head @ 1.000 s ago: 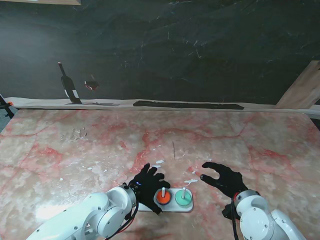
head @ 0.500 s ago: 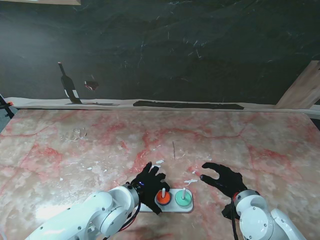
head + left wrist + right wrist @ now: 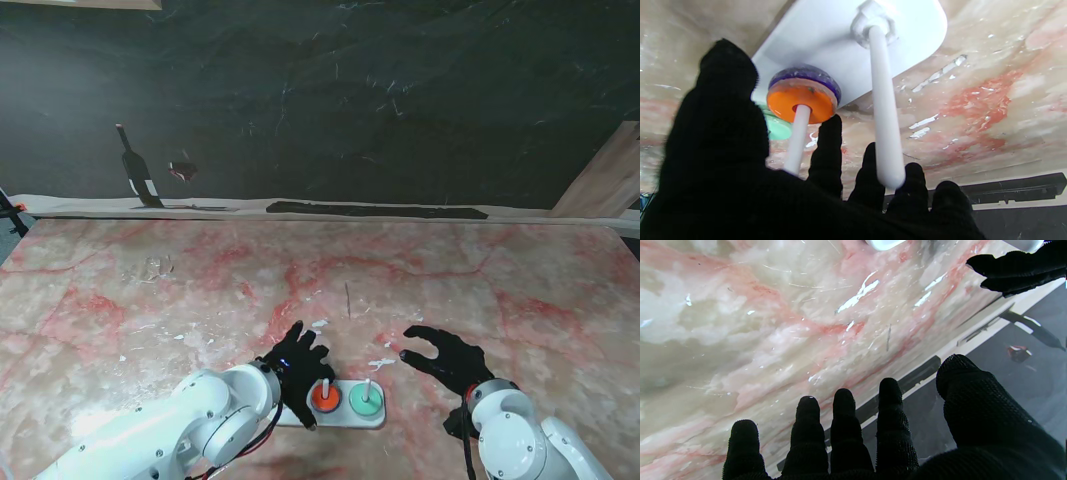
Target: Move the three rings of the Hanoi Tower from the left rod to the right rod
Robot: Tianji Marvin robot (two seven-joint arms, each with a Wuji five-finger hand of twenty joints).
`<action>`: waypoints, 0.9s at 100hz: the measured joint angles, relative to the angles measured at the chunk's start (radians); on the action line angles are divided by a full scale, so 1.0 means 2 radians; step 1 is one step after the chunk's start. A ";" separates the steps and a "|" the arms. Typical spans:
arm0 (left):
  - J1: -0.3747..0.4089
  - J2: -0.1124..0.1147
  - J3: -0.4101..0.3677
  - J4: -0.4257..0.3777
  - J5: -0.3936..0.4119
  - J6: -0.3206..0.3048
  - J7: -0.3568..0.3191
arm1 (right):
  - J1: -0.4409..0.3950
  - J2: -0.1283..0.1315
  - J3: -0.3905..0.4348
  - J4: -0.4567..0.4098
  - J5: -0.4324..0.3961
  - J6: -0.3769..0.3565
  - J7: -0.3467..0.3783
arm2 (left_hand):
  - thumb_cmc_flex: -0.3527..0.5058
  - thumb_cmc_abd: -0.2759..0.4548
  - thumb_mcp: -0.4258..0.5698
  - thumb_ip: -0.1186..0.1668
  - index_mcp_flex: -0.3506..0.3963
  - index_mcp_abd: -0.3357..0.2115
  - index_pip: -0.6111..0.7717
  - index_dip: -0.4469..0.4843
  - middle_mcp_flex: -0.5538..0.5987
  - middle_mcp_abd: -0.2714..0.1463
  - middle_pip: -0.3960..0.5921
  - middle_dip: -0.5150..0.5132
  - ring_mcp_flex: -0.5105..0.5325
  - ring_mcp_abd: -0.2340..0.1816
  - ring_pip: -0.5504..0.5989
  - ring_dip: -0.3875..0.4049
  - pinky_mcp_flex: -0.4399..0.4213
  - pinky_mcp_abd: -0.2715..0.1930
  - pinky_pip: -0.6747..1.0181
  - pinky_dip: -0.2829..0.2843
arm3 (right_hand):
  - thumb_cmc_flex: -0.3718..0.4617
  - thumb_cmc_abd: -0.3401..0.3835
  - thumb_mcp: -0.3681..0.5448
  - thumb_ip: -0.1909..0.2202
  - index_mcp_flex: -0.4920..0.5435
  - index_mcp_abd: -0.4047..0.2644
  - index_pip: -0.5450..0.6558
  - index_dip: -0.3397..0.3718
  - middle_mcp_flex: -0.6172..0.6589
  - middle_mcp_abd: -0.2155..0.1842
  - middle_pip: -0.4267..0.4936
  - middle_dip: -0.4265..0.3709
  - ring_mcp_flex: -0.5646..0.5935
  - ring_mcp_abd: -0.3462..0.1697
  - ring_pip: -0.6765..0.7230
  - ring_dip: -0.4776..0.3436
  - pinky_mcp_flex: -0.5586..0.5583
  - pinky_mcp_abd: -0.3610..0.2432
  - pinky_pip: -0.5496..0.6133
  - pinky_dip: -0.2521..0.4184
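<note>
The left hand (image 3: 293, 368) is seen w/ black-gloved fingers spread, holding nothing, hovering over the left end of the white base (image 3: 345, 411) of the Hanoi Tower. In the stand view the left rod is hidden under this hand. In the left wrist view the left hand (image 3: 750, 186) is shown w/ fingers apart; the bare left rod (image 3: 885, 110) passes between the fingertips (image 3: 830, 133) w/o being gripped, and no ring is on it.

The middle rod (image 3: 325, 384) carries the orange ring (image 3: 325, 396). In the left wrist view the orange ring (image 3: 801, 103) is seen stacked on a purple ring (image 3: 806, 74), both threaded on the middle rod (image 3: 796, 140) and resting on the base (image 3: 826, 36). Contact between thumb and orange ring can't be told.

The green ring (image 3: 367, 400) sits on the right rod (image 3: 368, 383), just beside the orange ring, approx. at the right end of the base. In the left wrist view only an edge of the green ring (image 3: 778, 128) is shown beyond the thumb.

The right hand (image 3: 447, 358) is held to the right of the base, near it but apart, fingers spread and slightly curled, nothing held. In the right wrist view the right hand (image 3: 893, 440) is seen w/ all five fingers apart above the pink-veined marble table (image 3: 756, 323); the left hand's fingers (image 3: 1017, 270) appear at a far corner.

The table (image 3: 500, 280) is scuffed w/ white marks near the base.
</note>
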 measured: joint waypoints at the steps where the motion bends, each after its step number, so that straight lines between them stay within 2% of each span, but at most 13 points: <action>1: -0.001 0.000 0.000 0.000 0.001 0.000 0.000 | 0.000 0.000 0.000 0.000 0.000 0.000 0.000 | 0.000 0.000 0.000 0.000 0.000 0.000 0.000 0.000 0.000 0.000 0.000 0.000 0.000 0.000 0.000 0.000 0.000 0.000 0.000 0.000 | 0.000 0.000 0.000 0.000 0.000 0.000 0.000 0.000 0.000 0.000 0.000 0.000 0.000 0.000 0.000 0.000 0.000 0.000 0.000 0.000; 36: -0.022 0.001 0.026 0.007 -0.003 -0.007 0.012 | 0.000 0.000 0.000 0.000 0.000 0.000 -0.001 | 0.000 0.000 0.000 0.000 0.006 -0.003 -0.006 -0.005 0.000 0.000 0.000 0.000 0.000 0.003 0.000 0.002 0.000 0.000 0.000 -0.005 | 0.000 0.000 0.000 0.000 0.000 0.000 0.000 0.000 0.000 0.000 0.000 0.000 -0.005 0.000 0.003 0.000 0.000 0.000 -0.004 0.002; 71: -0.018 0.001 0.024 0.011 -0.003 -0.018 0.026 | 0.000 0.000 0.000 0.001 0.000 0.000 -0.001 | 0.000 0.000 0.004 0.000 0.002 -0.025 0.020 0.013 0.000 0.000 0.000 0.000 0.000 0.008 0.000 0.011 0.000 0.000 0.000 -0.005 | 0.000 0.000 0.000 0.000 0.000 0.001 0.000 0.000 0.000 0.000 0.000 0.000 -0.005 0.000 0.003 0.000 0.000 0.000 -0.005 0.002; 90: -0.015 0.001 0.023 0.011 0.003 -0.021 0.029 | 0.000 0.000 0.000 0.001 0.000 0.000 -0.001 | 0.000 0.000 0.005 0.000 0.001 -0.026 0.024 0.019 0.000 0.000 0.000 0.000 0.000 0.008 0.000 0.013 0.000 0.000 0.000 -0.005 | 0.000 0.000 0.000 0.000 0.000 0.005 0.000 0.000 0.000 0.000 0.000 0.000 -0.005 0.000 0.003 0.000 0.000 0.000 -0.005 0.002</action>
